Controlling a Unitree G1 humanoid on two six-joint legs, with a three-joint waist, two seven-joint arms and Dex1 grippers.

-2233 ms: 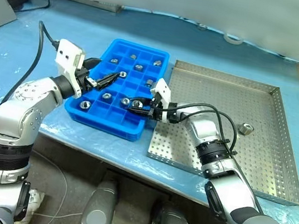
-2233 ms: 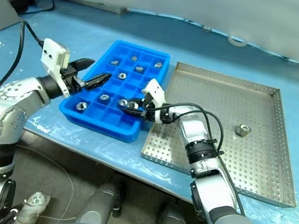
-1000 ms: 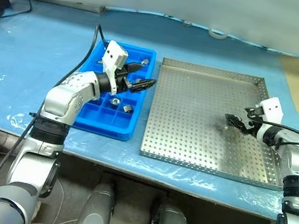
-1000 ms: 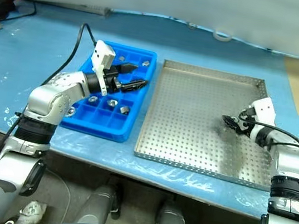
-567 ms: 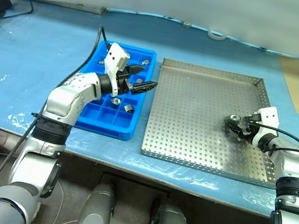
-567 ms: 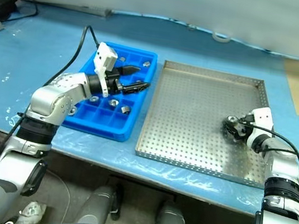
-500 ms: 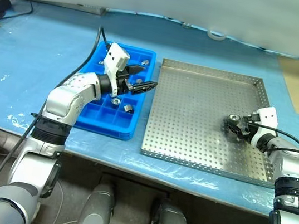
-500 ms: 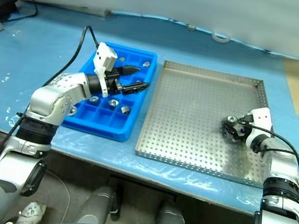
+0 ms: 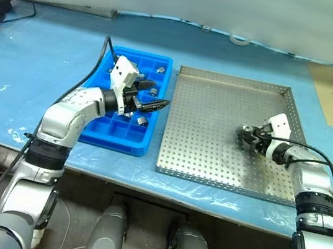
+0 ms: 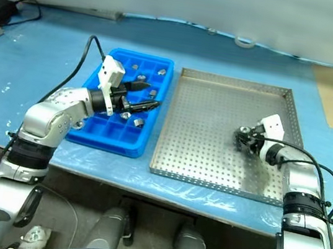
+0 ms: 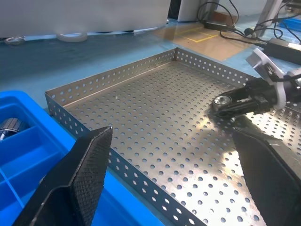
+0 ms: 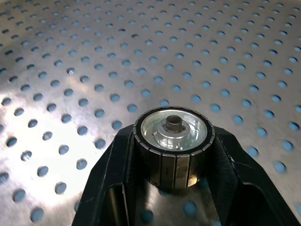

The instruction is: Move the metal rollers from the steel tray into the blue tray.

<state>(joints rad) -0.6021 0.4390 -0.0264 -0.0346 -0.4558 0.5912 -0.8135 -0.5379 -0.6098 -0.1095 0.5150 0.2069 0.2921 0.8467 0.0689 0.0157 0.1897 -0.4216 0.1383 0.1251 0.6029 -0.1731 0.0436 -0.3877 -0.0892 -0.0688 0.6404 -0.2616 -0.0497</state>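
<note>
The right gripper [image 12: 173, 155] pinches a roller [image 12: 173, 146] between its two black fingers [image 12: 115, 174], the ribbed cylinder standing on end with its centre hole facing up, low over the perforated floor of the steel tray [image 12: 70, 61]. From the head camera that gripper [image 9: 246, 136] sits over the right part of the steel tray [image 9: 211, 162], well short of its far wall. Off to its left, over the near right edge of the blue tray [image 9: 111, 136], the left gripper [image 9: 151, 100] hangs with its fingers [image 11: 80, 176] spread wide and nothing between them, pointing toward the steel tray. Just under and behind the left gripper, several more rollers [image 9: 141, 120] lie in separate compartments of the blue tray, some near its far end. Beyond both trays a roll of tape [image 9: 239, 39] lies on the blue table [image 9: 32, 60].
</note>
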